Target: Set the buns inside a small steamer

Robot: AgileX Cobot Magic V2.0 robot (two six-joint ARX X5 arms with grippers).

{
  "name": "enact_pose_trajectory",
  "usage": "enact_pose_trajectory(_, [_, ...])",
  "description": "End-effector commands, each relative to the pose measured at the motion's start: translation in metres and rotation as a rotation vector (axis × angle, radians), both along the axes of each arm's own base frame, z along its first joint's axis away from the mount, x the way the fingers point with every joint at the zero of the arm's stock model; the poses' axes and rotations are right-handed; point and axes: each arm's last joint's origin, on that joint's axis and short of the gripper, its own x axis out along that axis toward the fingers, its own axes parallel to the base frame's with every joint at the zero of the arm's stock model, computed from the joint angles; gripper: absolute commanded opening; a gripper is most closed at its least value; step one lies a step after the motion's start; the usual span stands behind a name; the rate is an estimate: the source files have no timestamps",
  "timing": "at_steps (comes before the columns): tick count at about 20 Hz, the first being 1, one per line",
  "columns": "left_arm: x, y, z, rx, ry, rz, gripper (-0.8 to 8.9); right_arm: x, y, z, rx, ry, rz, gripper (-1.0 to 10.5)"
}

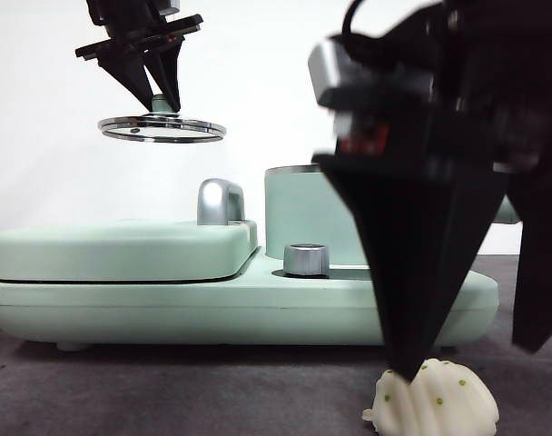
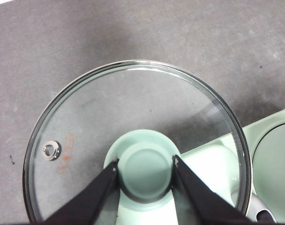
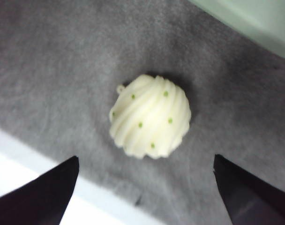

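Observation:
My left gripper (image 1: 161, 94) is shut on the green knob (image 2: 146, 169) of the glass lid (image 1: 162, 129) and holds it in the air above the flat griddle. The small steamer (image 1: 308, 213), mint green with a steel rim, stands uncovered on the base unit. My right gripper (image 1: 467, 354) is open, its jaws wide on either side of the ridged shell-shaped bun (image 1: 435, 400) with green dots, which lies on the grey mat; the bun also shows in the right wrist view (image 3: 150, 116). The smooth bun is out of view.
A wide mint-green griddle (image 1: 122, 250) with a chrome handle (image 1: 220, 201) sits on the base unit (image 1: 240, 304), with a steel knob (image 1: 305, 259) at its front. The mat's front edge lies close to the bun.

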Motion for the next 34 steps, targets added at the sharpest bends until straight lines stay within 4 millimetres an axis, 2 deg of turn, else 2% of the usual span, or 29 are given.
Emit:
enact_pose_trajectory(1, [0.003,-0.002,0.007,-0.016,-0.043,-0.002,0.15,0.001,0.005,-0.008,0.032,-0.019,-0.008,4.6])
enact_pose_trajectory(10, [0.002,-0.003,0.006,-0.015,-0.039,-0.003,0.15,0.016,0.005,-0.021,0.023,-0.01,-0.045,4.5])
enact_pose_trajectory(13, [0.002,-0.003,0.006,-0.015,-0.038,-0.003,0.15,0.016,0.006,-0.024,0.018,0.006,-0.026,3.7])
enact_pose_trajectory(15, [0.002,-0.003,0.006,-0.016,-0.039,-0.003,0.15,0.016,0.006,-0.025,0.022,0.013,-0.02,3.7])
enact_pose_trajectory(18, [0.002,-0.003,0.006,-0.015,-0.038,-0.003,0.15,0.017,0.007,-0.025,0.039,0.014,-0.011,2.5])
enact_pose_trajectory(23, [0.002,-0.003,0.006,-0.015,-0.035,-0.002,0.15,0.021,0.006,-0.027,0.037,0.028,-0.025,2.4])
enact_pose_trajectory(26, [0.002,-0.002,0.006,-0.016,-0.032,0.0,0.15,0.022,0.006,-0.029,0.035,0.028,-0.029,0.9])
enact_pose_trajectory(27, [0.002,-0.002,0.006,-0.016,-0.031,0.0,0.15,0.023,0.007,-0.028,0.041,0.029,-0.032,0.9])
enact_pose_trajectory(29, [0.002,-0.002,0.006,-0.015,-0.03,0.001,0.15,0.024,0.009,-0.019,0.055,0.047,-0.039,0.9])
enact_pose_trajectory(31, [0.002,-0.002,0.006,-0.016,-0.03,0.0,0.15,0.028,0.014,0.001,0.066,0.047,-0.036,1.0])
enact_pose_trajectory(34, [0.002,-0.003,0.006,-0.016,-0.033,0.0,0.15,0.04,0.02,0.053,0.08,0.022,-0.011,1.1])
